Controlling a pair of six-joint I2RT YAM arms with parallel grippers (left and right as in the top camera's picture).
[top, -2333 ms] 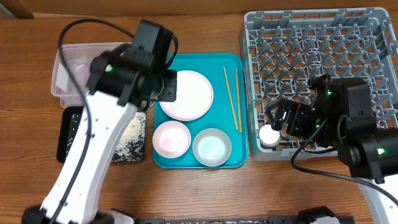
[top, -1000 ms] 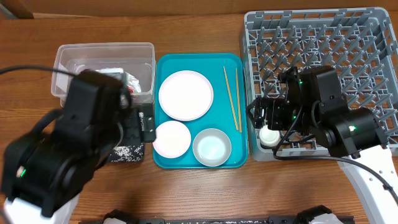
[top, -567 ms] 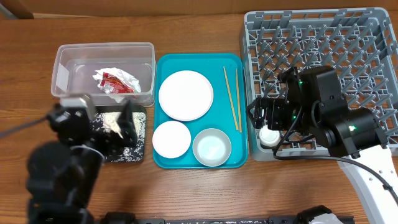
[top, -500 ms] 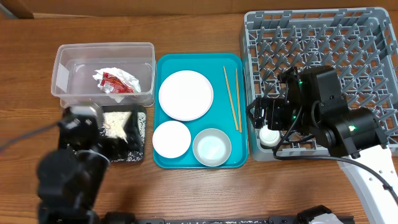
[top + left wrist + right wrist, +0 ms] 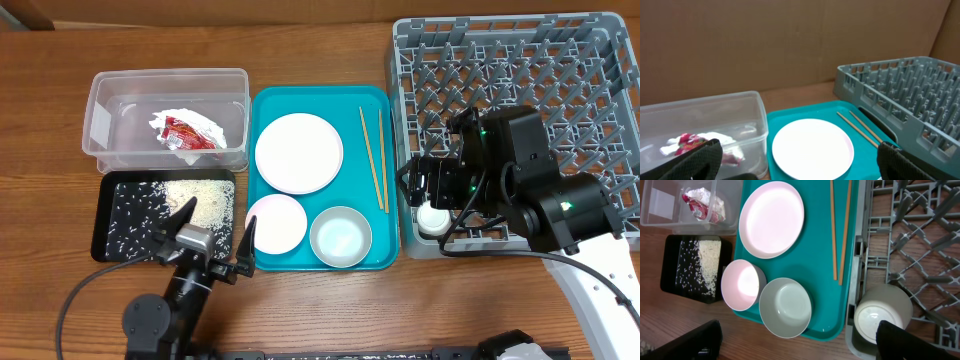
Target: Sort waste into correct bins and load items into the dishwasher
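Note:
The clear tub (image 5: 108, 100) holds the crumpled napkin and red wrapper (image 5: 184, 131). Rice (image 5: 206, 199) lies in the black tray (image 5: 100, 215). On the teal tray (image 5: 352, 190) sit the large white plate (image 5: 298, 152), the pink bowl (image 5: 277, 222), the other bowl (image 5: 340, 237) and the chopsticks (image 5: 375, 158). The white cup (image 5: 434, 217) stands in the grey rack's (image 5: 520, 80) front left corner. My left gripper (image 5: 213, 233) is open and empty, high over the black tray's front edge. Over the cup hangs my right gripper (image 5: 432, 192), open with nothing in it.
The left wrist view looks across the white plate (image 5: 812, 148) towards a brown wall, with the tub (image 5: 747, 107) left and the rack (image 5: 905, 90) right. The right wrist view shows the cup (image 5: 883, 312), bowl (image 5: 785, 307) and pink bowl (image 5: 740, 284) below.
My left arm has drawn back towards the table's front edge, uncovering the tub and most of the black tray. The right arm has stayed still over the last second.

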